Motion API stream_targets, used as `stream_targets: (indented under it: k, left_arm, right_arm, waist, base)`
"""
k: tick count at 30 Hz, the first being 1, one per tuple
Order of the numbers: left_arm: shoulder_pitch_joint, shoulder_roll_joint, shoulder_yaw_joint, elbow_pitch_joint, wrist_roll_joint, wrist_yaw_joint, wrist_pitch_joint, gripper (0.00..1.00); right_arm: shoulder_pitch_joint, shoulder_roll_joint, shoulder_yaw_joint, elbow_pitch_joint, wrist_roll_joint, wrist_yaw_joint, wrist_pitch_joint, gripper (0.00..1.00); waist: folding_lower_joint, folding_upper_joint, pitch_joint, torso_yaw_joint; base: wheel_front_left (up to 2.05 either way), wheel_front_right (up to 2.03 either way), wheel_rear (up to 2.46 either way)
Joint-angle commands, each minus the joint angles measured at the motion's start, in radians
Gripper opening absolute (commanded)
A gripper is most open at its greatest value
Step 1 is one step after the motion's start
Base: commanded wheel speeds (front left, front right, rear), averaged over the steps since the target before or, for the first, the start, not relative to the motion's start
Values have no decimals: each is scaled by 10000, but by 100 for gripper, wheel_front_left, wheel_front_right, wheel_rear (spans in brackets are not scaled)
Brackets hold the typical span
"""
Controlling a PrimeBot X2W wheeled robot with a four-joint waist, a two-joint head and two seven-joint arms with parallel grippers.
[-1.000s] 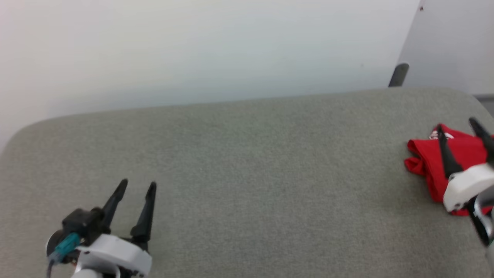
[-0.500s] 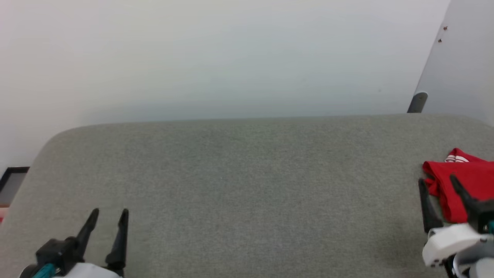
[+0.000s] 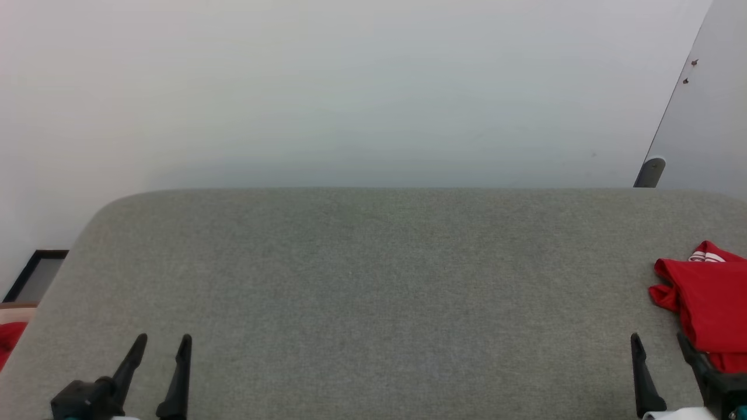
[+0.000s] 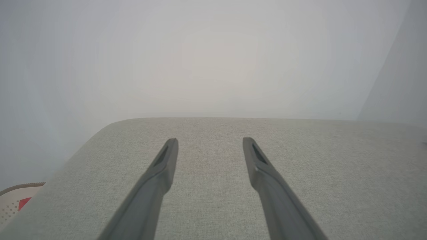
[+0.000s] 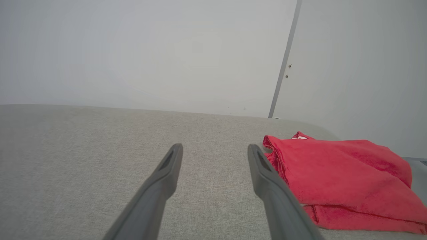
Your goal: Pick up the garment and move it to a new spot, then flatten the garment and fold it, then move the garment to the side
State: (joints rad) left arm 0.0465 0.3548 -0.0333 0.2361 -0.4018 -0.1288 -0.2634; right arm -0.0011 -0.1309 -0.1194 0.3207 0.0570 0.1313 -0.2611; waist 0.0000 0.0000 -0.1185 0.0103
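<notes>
The garment [image 3: 709,303] lies folded in a red bundle at the right edge of the grey fabric-covered table [image 3: 373,280], a bit of red-white striped trim showing at its far end. In the right wrist view the garment [image 5: 340,176] rests just right of my right gripper [image 5: 215,146], which is open with nothing between its fingers. That right gripper [image 3: 658,338] stands at the lower right of the head view, near the garment's front edge and apart from it. My left gripper [image 3: 163,339] is open at the lower left, and in its own view the left gripper [image 4: 210,141] hovers over bare fabric.
A pale wall runs behind the table, with a grey panel and a short grey post [image 3: 650,172] at the back right. Off the table's left edge sit a dark frame [image 3: 35,274] and something red [image 3: 9,338] low down.
The head camera has shifted, so the table sits lower in view. Both grippers have drawn back toward the bottom edge. The right gripper has come away from over the garment, which stays put.
</notes>
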Motion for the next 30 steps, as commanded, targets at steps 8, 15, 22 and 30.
stream_targets:
  k: [8,15,22,30]
  left_arm:
    - [139,0,87,-110,168,-17,0,100]
    - [184,54,28,-88,114,-18,0,100]
    - [181,-6,83,-44,-64,-18,0,100]
    - [64,-364,122,207,-788,-1,257,0]
  right_arm:
    - [466,275,131,-375,-162,-11,-36,100]
    - [534,298,290,-471,-157,-11,-36,100]
    - [543,322,479,-524,-168,-11,-36,100]
    - [324,397,289,-118,739,1,398,0]
  waist:
    - [0,0,-7,15]
    - [0,0,13,-14]
    - [0,0,20,-35]
    - [0,0,62,-38]
  base:
    - [0,0,0]
    - [0,0,0]
    - [0,0,0]
    - [0,0,0]
